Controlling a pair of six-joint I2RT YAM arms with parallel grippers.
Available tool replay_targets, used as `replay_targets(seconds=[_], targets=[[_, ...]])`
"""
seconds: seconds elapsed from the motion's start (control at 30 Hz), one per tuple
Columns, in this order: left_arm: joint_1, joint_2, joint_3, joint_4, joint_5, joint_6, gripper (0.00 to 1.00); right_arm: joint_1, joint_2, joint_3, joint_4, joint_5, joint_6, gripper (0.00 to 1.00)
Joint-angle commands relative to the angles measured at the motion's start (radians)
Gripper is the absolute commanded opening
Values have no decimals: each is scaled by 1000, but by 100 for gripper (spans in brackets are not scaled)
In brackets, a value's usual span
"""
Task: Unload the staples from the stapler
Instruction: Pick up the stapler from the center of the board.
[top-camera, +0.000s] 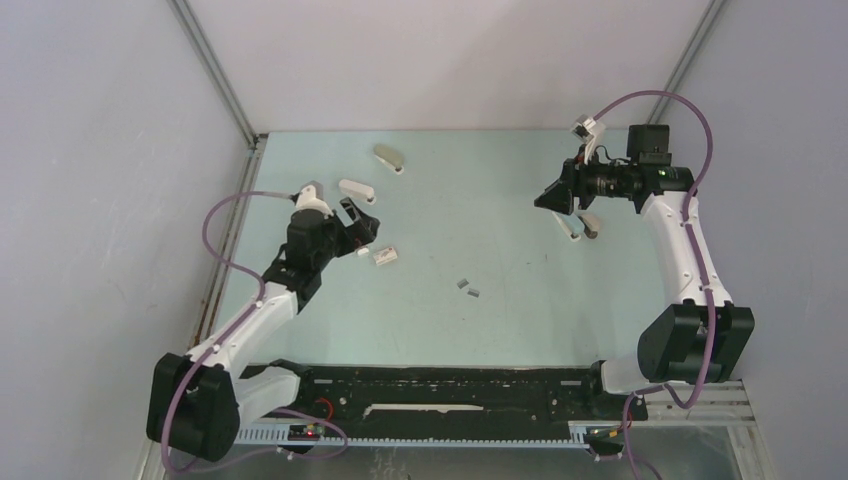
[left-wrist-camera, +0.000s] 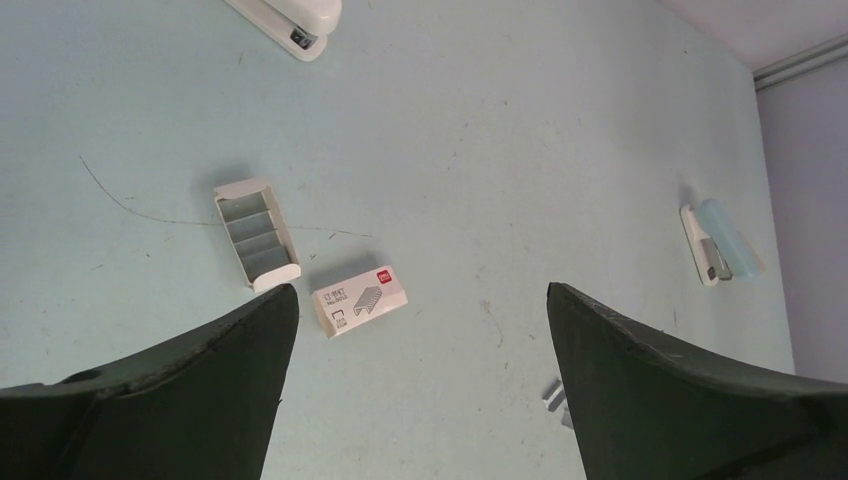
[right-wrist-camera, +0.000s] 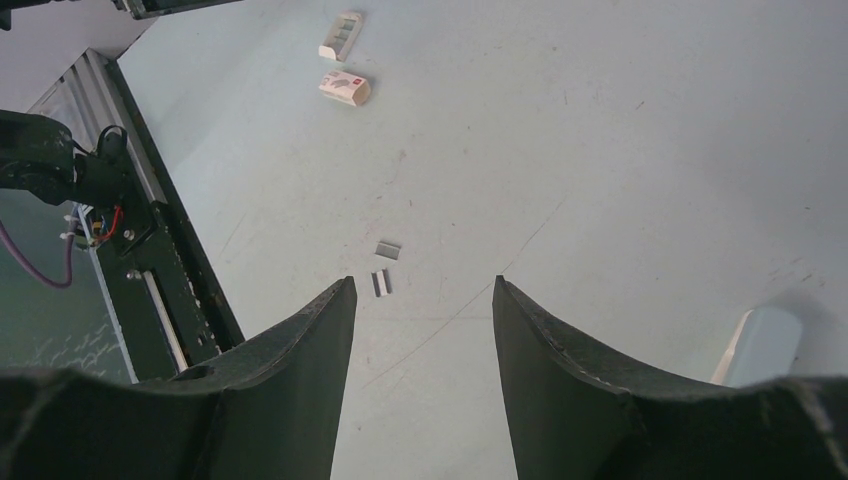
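Two short grey staple strips (top-camera: 467, 288) lie loose on the pale green table near its middle. They also show in the right wrist view (right-wrist-camera: 384, 267) just beyond my fingertips, and in the left wrist view (left-wrist-camera: 553, 395) at the edge of my right finger. A white and pale blue stapler (top-camera: 580, 227) lies under my right gripper (top-camera: 548, 198); it shows in the left wrist view (left-wrist-camera: 716, 243) and the right wrist view (right-wrist-camera: 760, 345). The right gripper (right-wrist-camera: 423, 282) is open and empty above the table. My left gripper (top-camera: 362, 222) (left-wrist-camera: 420, 290) is open and empty at the left.
A white stapler (top-camera: 357, 188) (left-wrist-camera: 290, 18) and a beige stapler (top-camera: 388, 158) lie at the back left. A small white labelled box (left-wrist-camera: 359, 298) (right-wrist-camera: 344, 87) and an open white box tray (left-wrist-camera: 256, 232) (right-wrist-camera: 340, 35) lie by the left gripper. A black rail (right-wrist-camera: 160, 290) borders the near edge.
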Motion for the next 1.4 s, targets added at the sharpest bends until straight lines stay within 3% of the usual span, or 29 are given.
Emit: replay_targets(seconds=[0.0,0.43,0.67,1.03,1.37], targets=[[18,38,86,-30,33,-20,100,-9,-13,-2,20,-23,14,62],[68,156,202,-57,70,-28,100,-15,-11,-3,20,-29,15,62],[76,242,354,-183,-28,-12,100,-18,-4,-4,24,-31,16,62],[78,582,800,-475,-174,-42,100,-33,-2,-19,35,-45,23,62],[91,941,1251,-841,-274,-321,94,-38,4,-23,39,-47,27,62]])
